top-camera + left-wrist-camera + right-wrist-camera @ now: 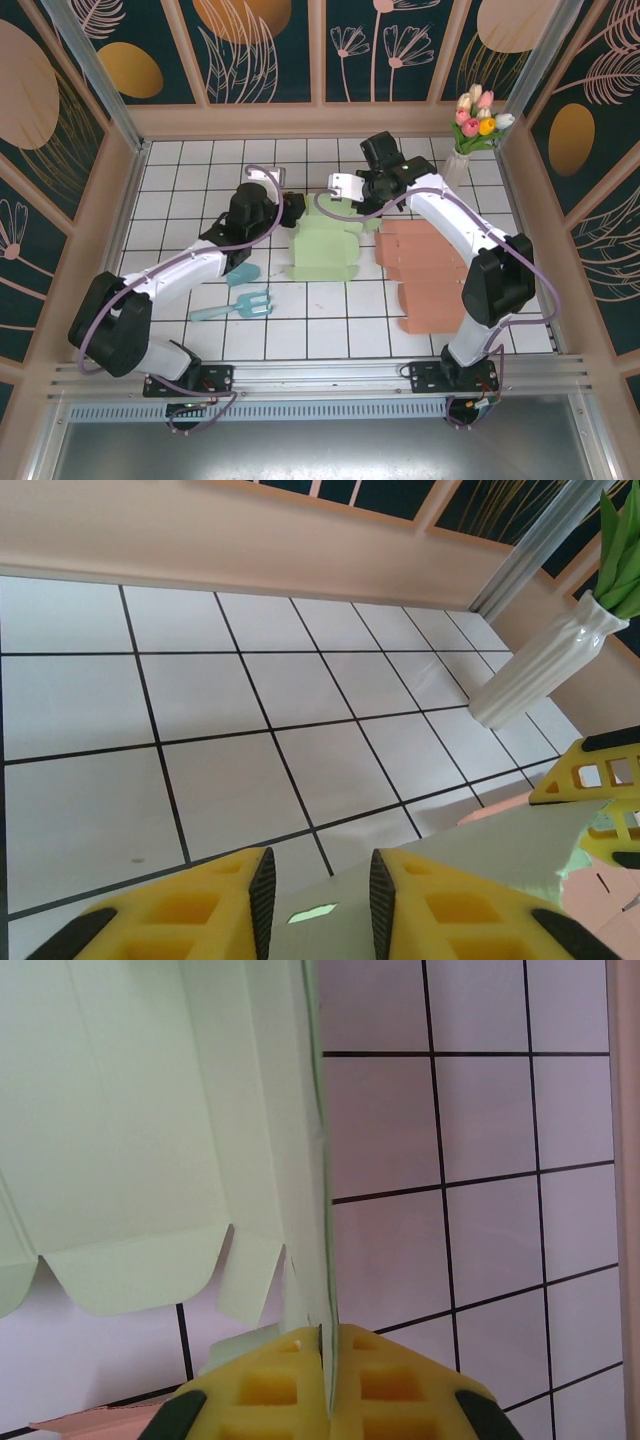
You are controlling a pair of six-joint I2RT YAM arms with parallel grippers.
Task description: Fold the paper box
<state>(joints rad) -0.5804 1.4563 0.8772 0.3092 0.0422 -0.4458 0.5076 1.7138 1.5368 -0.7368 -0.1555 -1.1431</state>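
A pale green die-cut paper box blank (325,250) lies mostly flat at the middle of the white tiled table (200,170), just left of a stack of salmon-pink card blanks (425,270). Rounded flaps line one edge, and crease lines run across its panels. The right gripper (325,1345) is clamped on one edge, holding that panel upright. The left gripper (320,880) sits over the opposite side, its yellow fingers (200,910) parted, with green paper showing in the gap
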